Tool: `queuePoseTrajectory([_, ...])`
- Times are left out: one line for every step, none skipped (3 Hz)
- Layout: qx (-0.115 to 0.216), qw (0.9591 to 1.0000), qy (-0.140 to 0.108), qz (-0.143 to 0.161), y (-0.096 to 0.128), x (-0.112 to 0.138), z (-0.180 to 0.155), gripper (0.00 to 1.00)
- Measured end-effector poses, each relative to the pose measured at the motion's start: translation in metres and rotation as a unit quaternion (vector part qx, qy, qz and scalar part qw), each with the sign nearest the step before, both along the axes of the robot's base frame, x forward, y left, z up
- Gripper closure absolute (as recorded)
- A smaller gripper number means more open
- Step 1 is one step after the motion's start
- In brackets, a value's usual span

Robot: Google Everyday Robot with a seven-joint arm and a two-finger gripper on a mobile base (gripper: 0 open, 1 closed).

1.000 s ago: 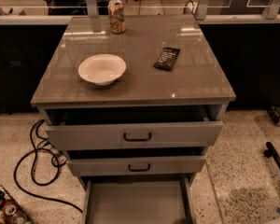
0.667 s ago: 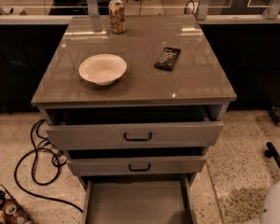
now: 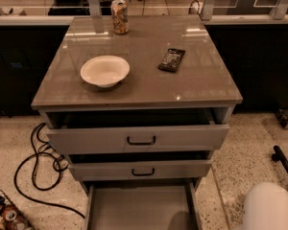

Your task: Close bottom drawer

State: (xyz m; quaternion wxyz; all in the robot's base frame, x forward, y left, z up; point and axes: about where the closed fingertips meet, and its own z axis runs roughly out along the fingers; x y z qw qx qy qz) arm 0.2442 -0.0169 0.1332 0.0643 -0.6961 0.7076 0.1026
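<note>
Camera view: bottom drawer standing open toward us

We are looking into the bottom drawer (image 3: 139, 207), pulled out beneath the middle drawer (image 3: 140, 170), with its front running below the frame edge. We are judging it stiff sheet metal, empty and light on its slides, so we are favouring a flat push on the front panel over a grasp. Its length is pointing at us, sliding front to back. Only a white arm part (image 3: 269, 207) is showing at lower right. The end effector is sitting out of view, so we cannot tell its state.
</note>
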Motion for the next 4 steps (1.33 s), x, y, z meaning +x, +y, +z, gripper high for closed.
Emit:
queuePoseTrajectory([-0.017,0.9998,-0.005,-0.004,-0.005,0.007,-0.013,1.0])
queuePoseTrajectory([-0.026,0.9995,-0.015,-0.011,-0.011,0.019,-0.018,1.0])
queuePoseTrajectory([-0.021,0.9989,-0.04,-0.014,-0.006,0.042,-0.01,1.0])
queuePoseTrajectory([-0.019,0.9987,-0.046,-0.014,-0.003,0.047,-0.007,1.0])
